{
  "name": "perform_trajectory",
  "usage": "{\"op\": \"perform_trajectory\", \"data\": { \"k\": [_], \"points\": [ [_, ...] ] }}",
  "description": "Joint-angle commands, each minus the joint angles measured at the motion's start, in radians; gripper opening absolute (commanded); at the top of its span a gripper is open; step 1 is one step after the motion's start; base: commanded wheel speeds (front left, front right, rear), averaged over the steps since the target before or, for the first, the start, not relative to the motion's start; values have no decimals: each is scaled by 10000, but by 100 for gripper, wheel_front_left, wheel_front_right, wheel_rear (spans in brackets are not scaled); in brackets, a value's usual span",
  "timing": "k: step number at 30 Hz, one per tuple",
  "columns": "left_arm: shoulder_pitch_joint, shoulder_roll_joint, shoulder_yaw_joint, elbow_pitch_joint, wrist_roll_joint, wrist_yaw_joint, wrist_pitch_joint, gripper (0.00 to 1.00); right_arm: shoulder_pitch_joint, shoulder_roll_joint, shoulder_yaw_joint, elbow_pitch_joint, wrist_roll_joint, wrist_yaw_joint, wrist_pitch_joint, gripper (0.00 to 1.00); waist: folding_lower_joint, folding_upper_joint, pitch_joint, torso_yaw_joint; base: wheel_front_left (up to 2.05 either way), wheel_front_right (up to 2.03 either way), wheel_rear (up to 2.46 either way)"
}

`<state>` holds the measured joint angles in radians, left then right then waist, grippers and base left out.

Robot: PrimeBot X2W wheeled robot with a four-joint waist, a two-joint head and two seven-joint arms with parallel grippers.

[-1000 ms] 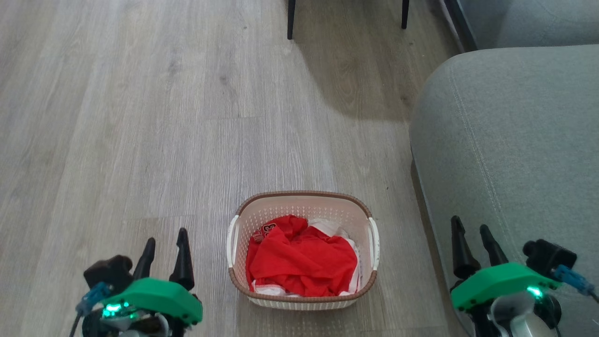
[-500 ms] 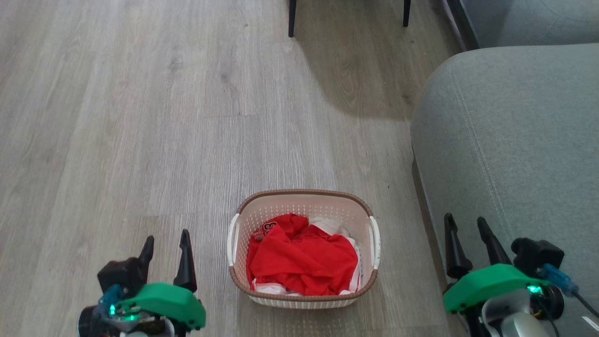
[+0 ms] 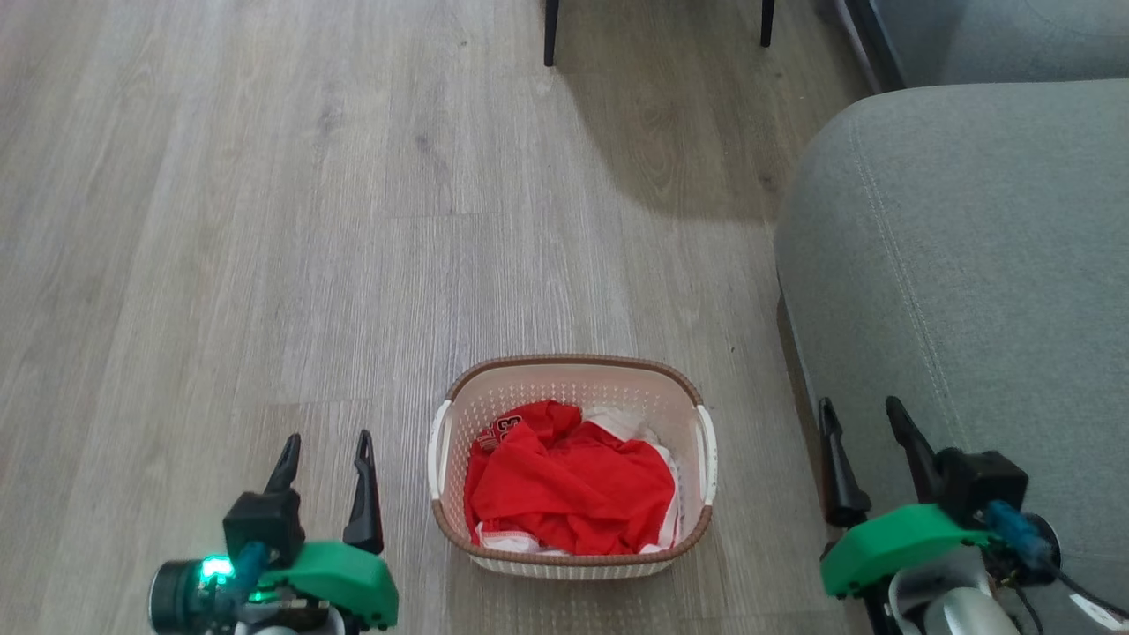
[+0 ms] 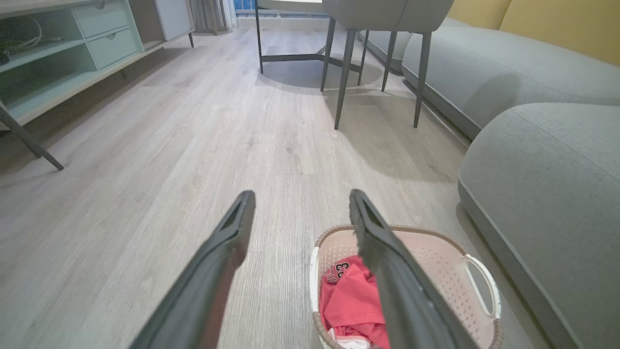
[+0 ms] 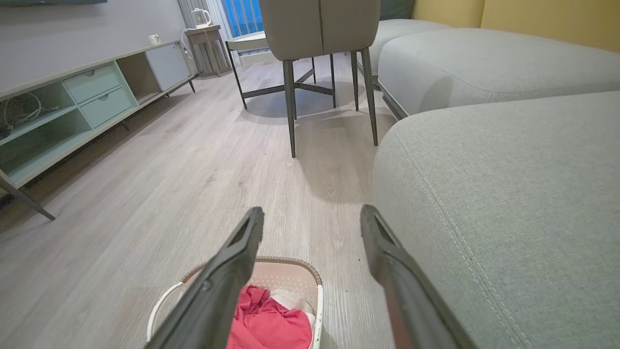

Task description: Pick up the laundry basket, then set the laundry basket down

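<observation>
- On the floor (image 3: 265, 220), near the sofa (image 3: 961, 265): the laundry basket (image 3: 573, 361), red clothes (image 3: 569, 485) inside.
- Flanked by left pincer (image 3: 326, 438) and right pincer (image 3: 858, 404), both spread open, touching nothing.
- Likely to tilt and spill if lifted unevenly or nudged against the sofa.

Your floor (image 3: 265, 220) is pale grey wood-look plank, with the seams running away from the robot. The laundry basket (image 3: 573, 388) sits flat on it, low centre in the head view. It's just beside the grey sofa (image 3: 961, 265) on the right, with a narrow strip of planks between them. Dark chair legs (image 3: 549, 35) stand well beyond the basket, throwing a shadow. In the left wrist view, a mint cabinet (image 4: 72, 53) runs along the left on slanted dark legs.
</observation>
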<state>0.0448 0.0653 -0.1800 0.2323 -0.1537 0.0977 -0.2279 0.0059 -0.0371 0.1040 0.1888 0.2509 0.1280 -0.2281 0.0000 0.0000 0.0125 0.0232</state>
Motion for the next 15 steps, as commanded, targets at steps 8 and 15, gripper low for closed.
{"op": "perform_trajectory", "data": {
  "k": [8, 15],
  "points": [
    [-193, 63, 294, -278, 880, 75, -339, 100, -488, -131, 389, -457, -947, 27, -337, 100, 0, 0, 59, 13, 0, 0, 0],
    [-212, 15, 354, -221, 872, 14, -339, 100, -522, -131, 384, -430, -950, 27, -337, 100, 0, 0, 81, 3, 0, 0, 0]
  ]
}}
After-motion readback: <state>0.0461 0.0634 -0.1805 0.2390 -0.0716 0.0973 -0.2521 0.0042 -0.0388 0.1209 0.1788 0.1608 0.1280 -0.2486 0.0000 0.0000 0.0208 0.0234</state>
